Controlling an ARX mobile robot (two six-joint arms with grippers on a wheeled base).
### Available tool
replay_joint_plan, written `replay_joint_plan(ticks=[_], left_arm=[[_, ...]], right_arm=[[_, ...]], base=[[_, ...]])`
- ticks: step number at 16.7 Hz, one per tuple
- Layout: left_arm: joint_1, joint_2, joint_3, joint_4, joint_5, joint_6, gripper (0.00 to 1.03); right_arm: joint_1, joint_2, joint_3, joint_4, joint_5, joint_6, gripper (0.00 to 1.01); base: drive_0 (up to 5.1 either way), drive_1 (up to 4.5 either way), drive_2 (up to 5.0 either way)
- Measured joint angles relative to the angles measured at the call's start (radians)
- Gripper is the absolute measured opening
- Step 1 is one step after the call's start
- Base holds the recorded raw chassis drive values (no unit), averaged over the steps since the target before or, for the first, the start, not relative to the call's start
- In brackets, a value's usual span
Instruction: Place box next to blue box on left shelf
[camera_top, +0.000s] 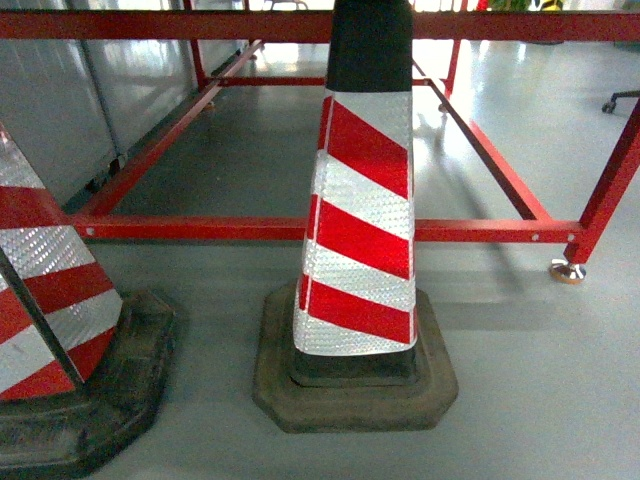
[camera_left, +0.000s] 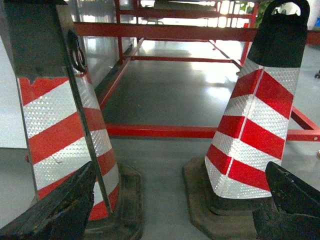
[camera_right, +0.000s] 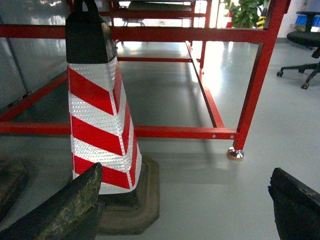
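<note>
The box, the blue box and the left shelf are all out of view. My left gripper (camera_left: 181, 170) is open, its dark fingers (camera_left: 60, 210) spread wide low over the grey floor with nothing between them. It faces the gap between two red-and-white traffic cones (camera_left: 60, 125) (camera_left: 260, 120). My right gripper (camera_right: 187, 171) is also open and empty, with one cone (camera_right: 100, 115) just behind its left finger (camera_right: 70, 210). Neither gripper shows in the head view.
A red tubular frame (camera_top: 250, 228) stands low across the floor behind the cones, on a metal foot (camera_right: 235, 153). One cone (camera_top: 360, 230) is straight ahead and another (camera_top: 40, 290) at the left edge. Grey wall panels (camera_top: 60, 100) are on the left, an office chair (camera_right: 307, 40) far right.
</note>
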Motion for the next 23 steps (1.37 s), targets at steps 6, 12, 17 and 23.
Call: replay_joint_plan(ticks=[6,12,17,23], left_arm=[[0.000,0.000,0.000,0.000,0.000,0.000,0.98],[0.000,0.000,0.000,0.000,0.000,0.000,0.98],[0.000,0.000,0.000,-0.002,-0.002,-0.001,0.98],[0.000,0.000,0.000,-0.001,0.000,0.011,0.98]], right_arm=[[0.000,0.000,0.000,0.000,0.000,0.000,0.98],[0.000,0.000,0.000,0.000,0.000,0.000,0.98],[0.000,0.000,0.000,-0.002,0.000,0.000,0.98],[0.000,0.000,0.000,-0.002,0.000,0.000,0.98]], base=[[0.0,0.00,0.0],[0.0,0.00,0.0],[0.0,0.00,0.0],[0.0,0.00,0.0]])
